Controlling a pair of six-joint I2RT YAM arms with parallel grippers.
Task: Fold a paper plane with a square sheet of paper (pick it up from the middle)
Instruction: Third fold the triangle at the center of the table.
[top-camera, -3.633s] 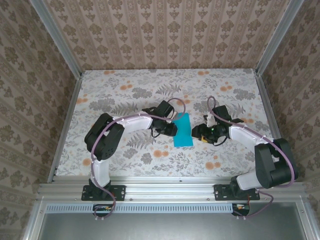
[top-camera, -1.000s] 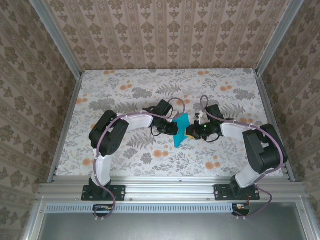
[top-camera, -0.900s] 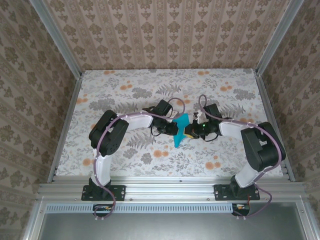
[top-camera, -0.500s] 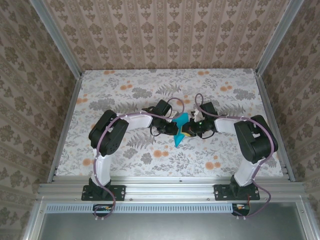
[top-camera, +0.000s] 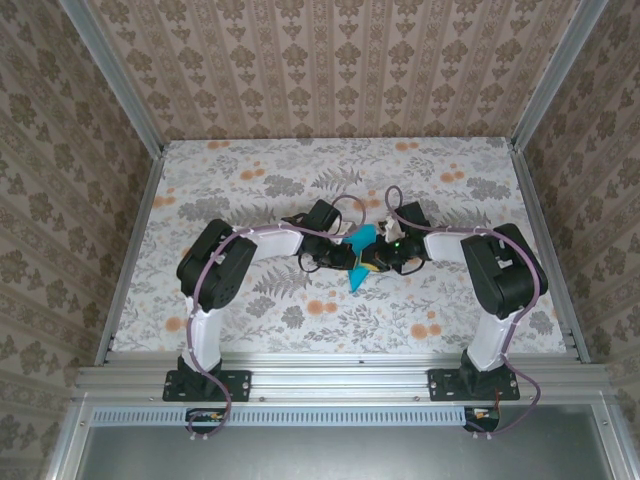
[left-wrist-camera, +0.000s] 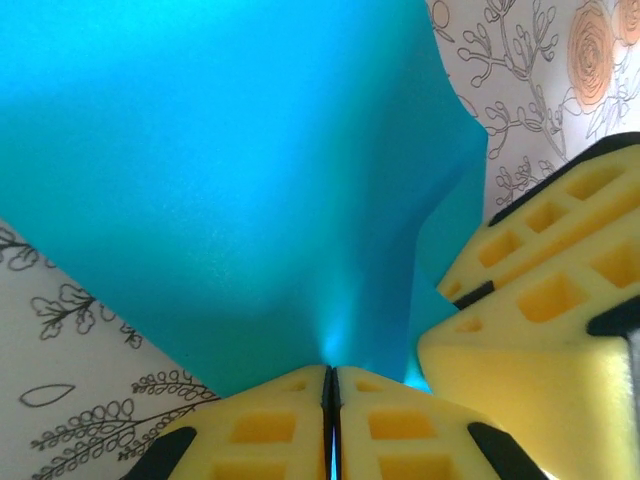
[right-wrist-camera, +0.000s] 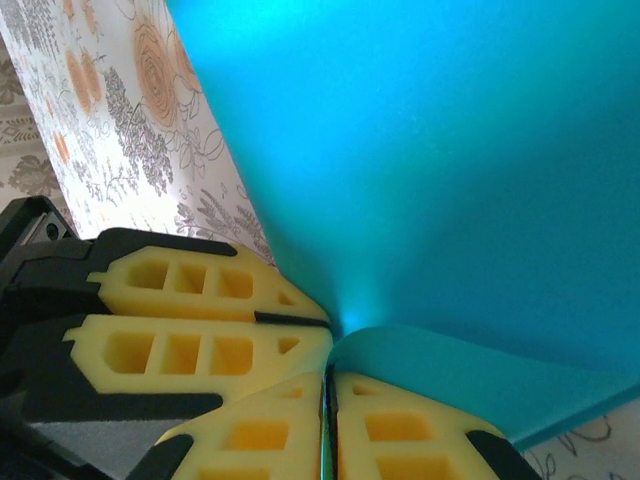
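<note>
Though bowed, 1 square sheet of paper (left-wrist-camera: 220, 180) pinched by left claw (left-wrist-camera: 330, 378), right claw (right-wrist-camera: 327, 378).

Left tool (left-wrist-camera: 331, 385) and right tool (right-wrist-camera: 327, 385) meet head-on at the paper (left-wrist-camera: 220, 170); the table (top-camera: 250, 190) around them lies open.

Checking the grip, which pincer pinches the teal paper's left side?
The left pincer, shut on the paper from the left; the right pincer clamps the opposite side.
</note>
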